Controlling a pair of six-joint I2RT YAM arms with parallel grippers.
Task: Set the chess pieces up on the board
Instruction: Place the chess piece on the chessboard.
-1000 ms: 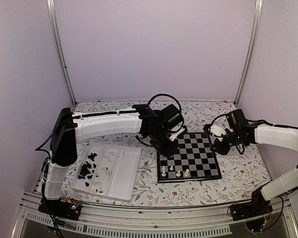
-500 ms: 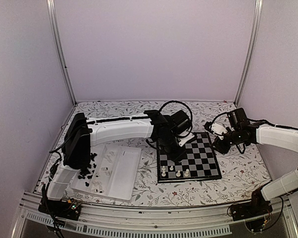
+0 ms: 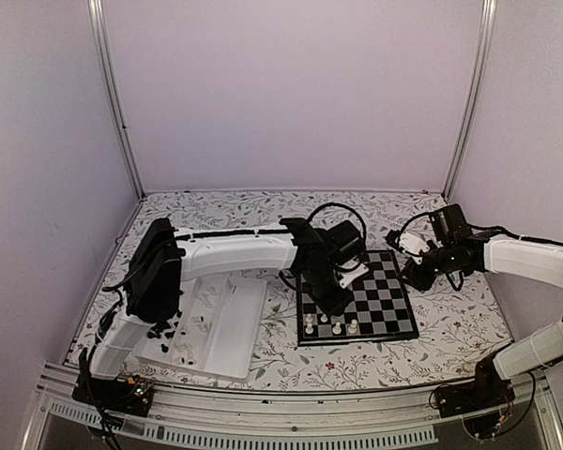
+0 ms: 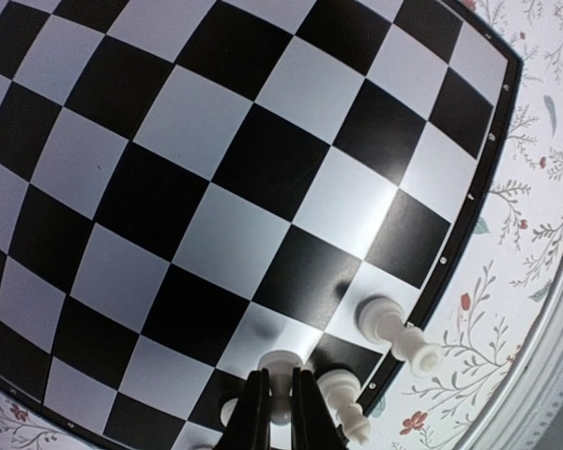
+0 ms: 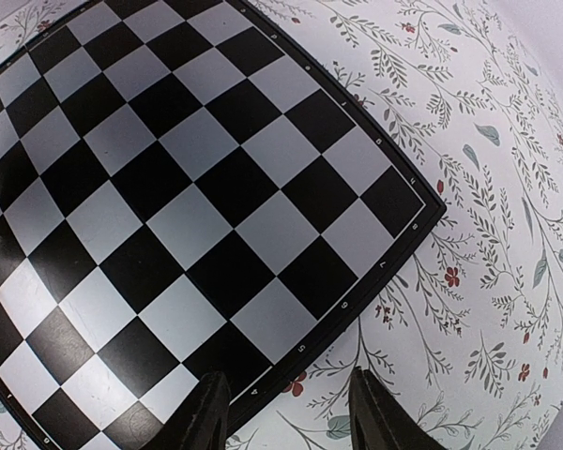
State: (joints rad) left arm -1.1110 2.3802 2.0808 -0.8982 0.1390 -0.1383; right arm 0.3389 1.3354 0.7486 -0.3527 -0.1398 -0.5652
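Board (image 4: pixel 216 187) carries cream pieces (image 4: pixel 394 330) along its near edge. The left gripper (image 4: pixel 280 377) pinches a chess piece (image 4: pixel 281 360) there (also cream) — the right gripper (image 5: pixel 286 380) hangs part-open, empty, over a board corner.

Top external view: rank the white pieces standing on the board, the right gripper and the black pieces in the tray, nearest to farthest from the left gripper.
1. White pieces, on the board's near row, right beside the left gripper.
2. Right gripper, off the board's right edge.
3. Black pieces, in the tray, far left.
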